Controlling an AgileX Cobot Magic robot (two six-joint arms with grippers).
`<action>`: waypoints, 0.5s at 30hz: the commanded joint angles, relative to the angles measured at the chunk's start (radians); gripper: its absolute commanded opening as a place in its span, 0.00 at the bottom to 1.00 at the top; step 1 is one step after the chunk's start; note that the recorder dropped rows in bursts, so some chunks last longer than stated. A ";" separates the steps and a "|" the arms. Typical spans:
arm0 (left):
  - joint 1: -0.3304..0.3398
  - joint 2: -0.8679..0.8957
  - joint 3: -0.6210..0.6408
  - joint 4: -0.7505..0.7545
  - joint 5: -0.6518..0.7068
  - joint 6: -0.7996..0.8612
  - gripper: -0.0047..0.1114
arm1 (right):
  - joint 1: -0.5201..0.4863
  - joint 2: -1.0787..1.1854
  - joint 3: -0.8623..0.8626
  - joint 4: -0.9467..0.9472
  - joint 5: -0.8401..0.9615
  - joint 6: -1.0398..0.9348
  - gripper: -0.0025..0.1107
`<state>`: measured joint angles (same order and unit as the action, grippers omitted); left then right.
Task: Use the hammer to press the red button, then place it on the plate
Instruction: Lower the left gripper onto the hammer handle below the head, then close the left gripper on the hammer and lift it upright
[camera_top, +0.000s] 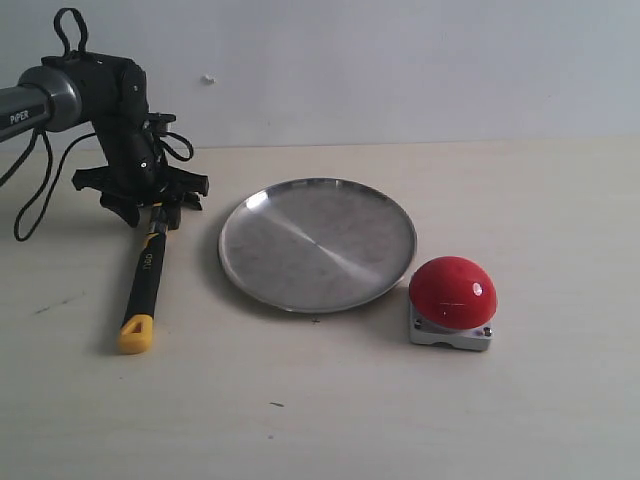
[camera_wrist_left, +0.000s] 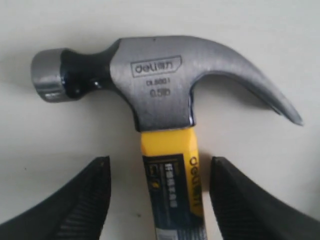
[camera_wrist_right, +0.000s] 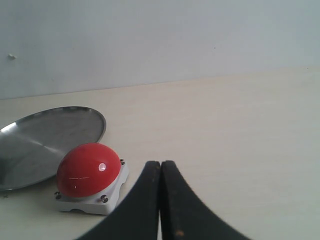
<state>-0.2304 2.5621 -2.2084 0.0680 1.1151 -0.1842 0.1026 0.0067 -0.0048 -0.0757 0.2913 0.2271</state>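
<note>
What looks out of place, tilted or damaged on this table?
Nothing stands out. The hammer lies flat beside the plate, and the red button sits upright on its base, with no visible damage.

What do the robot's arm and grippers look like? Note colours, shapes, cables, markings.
The left arm is a grey tube marked PiPER, with black joints and looping black cables. Both the left gripper and right gripper have black, curved, tapering fingers.

Grey-headed hammer (camera_wrist_left: 165, 85) with yellow-black handle, shiny silver plate (camera_top: 318, 243), glossy red button (camera_top: 452, 290) on grey base.
</note>
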 joint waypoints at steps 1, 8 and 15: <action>-0.001 0.011 -0.005 -0.002 -0.007 0.017 0.54 | -0.006 -0.007 0.005 0.000 -0.008 -0.006 0.02; -0.001 0.013 -0.005 -0.002 -0.010 0.031 0.41 | -0.006 -0.007 0.005 0.000 -0.008 -0.006 0.02; -0.001 0.011 -0.005 0.000 -0.008 0.026 0.04 | -0.006 -0.007 0.005 0.000 -0.008 -0.006 0.02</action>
<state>-0.2304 2.5644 -2.2121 0.0596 1.1076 -0.1546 0.1026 0.0067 -0.0048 -0.0757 0.2913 0.2271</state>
